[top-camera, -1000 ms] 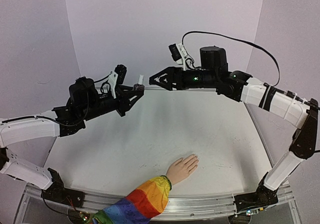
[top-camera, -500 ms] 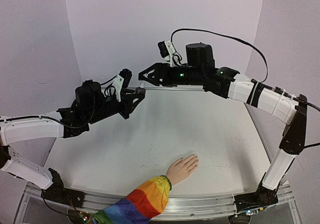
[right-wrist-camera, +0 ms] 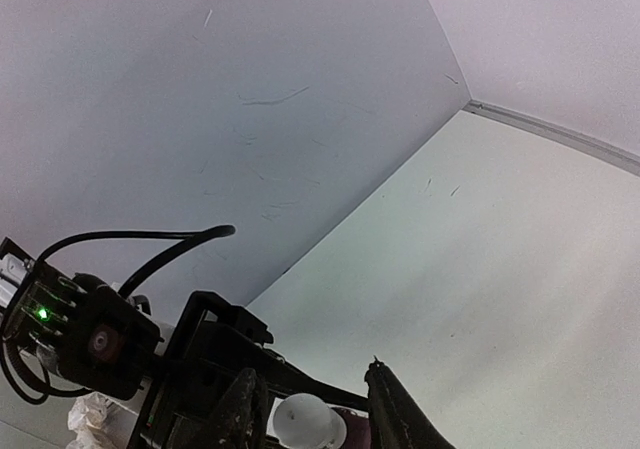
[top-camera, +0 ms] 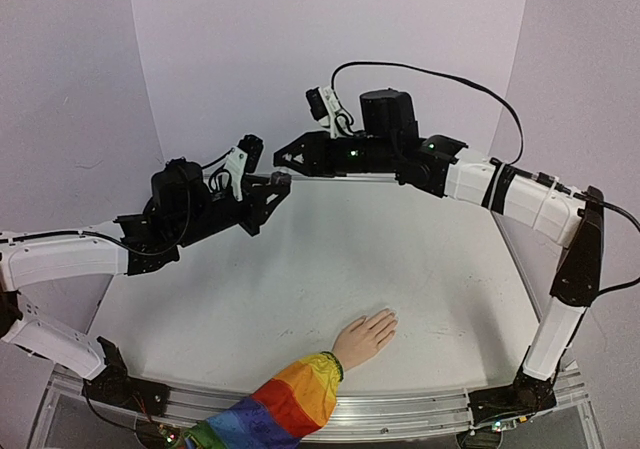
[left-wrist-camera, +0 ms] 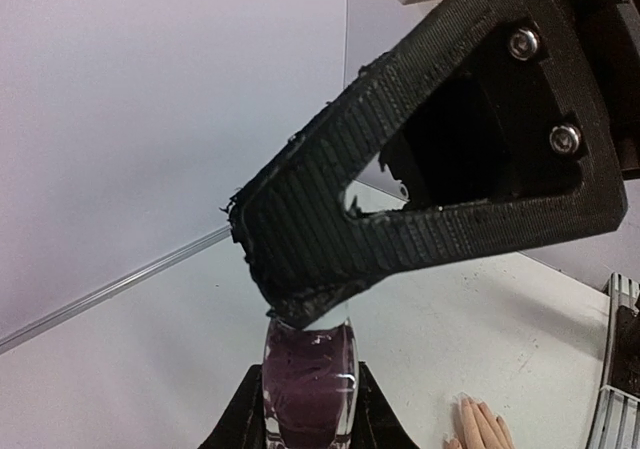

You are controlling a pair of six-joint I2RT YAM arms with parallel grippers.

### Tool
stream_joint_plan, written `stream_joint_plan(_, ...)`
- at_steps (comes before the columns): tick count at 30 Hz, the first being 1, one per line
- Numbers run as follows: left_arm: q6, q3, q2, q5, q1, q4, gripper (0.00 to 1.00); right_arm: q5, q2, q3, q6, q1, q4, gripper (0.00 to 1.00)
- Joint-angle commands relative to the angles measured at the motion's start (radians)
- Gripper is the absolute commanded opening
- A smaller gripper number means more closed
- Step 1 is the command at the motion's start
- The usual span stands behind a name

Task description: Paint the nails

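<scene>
My left gripper (top-camera: 278,181) is shut on a small glass polish bottle (left-wrist-camera: 306,377) full of dark purple polish, held up in the air over the far part of the table. My right gripper (top-camera: 284,161) meets it from the right. In the right wrist view the bottle's white cap (right-wrist-camera: 308,424) sits between that gripper's fingers (right-wrist-camera: 392,409), with a gap still showing on one side. The mannequin hand (top-camera: 365,335) lies palm down near the front edge, in a rainbow sleeve (top-camera: 285,405). Its nails (left-wrist-camera: 464,402) look pale and tiny.
The white table (top-camera: 330,259) is bounded by a metal rail (top-camera: 400,409) at the front and pale walls behind and at both sides. A black cable (top-camera: 440,69) arcs over the right arm.
The right arm has swung left to the left gripper, and its jaws have narrowed round the bottle's cap. The left gripper dropped slightly, still holding the bottle.
</scene>
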Motion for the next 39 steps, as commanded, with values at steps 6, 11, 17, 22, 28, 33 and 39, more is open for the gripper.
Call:
stream_joint_plan(6, -0.074, 0.073, -0.007, 0.194, 0.018, 0.021, 0.0, -0.268, 0.007, 0.051, -0.179, -0.004, 0.043, 0.0)
stream_joint_plan(11, -0.206, 0.129, 0.044, 1.055, 0.149, 0.052, 0.0, -1.028, 0.011, 0.016, -0.371, -0.015, 0.033, 0.0)
stream_joint_plan(17, -0.238, 0.144, 0.069, 1.165, 0.151, 0.053, 0.0, -0.943, -0.025, -0.042, -0.344, -0.016, 0.035, 0.0)
stream_joint_plan(22, -0.146, 0.053, -0.009, 0.688, 0.147, 0.053, 0.0, -0.477, -0.122, -0.096, -0.283, -0.04, 0.043, 0.46)
stream_joint_plan(28, -0.058, -0.012, -0.075, 0.268, 0.11, 0.032, 0.0, -0.177, -0.187, -0.146, -0.18, -0.057, 0.042, 0.88)
stream_joint_plan(33, -0.008, -0.006, -0.078, 0.101, 0.062, 0.007, 0.0, -0.123, -0.195, -0.205, -0.07, -0.054, 0.142, 0.87)
stream_joint_plan(39, 0.049, 0.034, -0.043, -0.021, 0.006, -0.023, 0.0, -0.032, -0.132, -0.139, 0.017, -0.025, 0.16, 0.75)
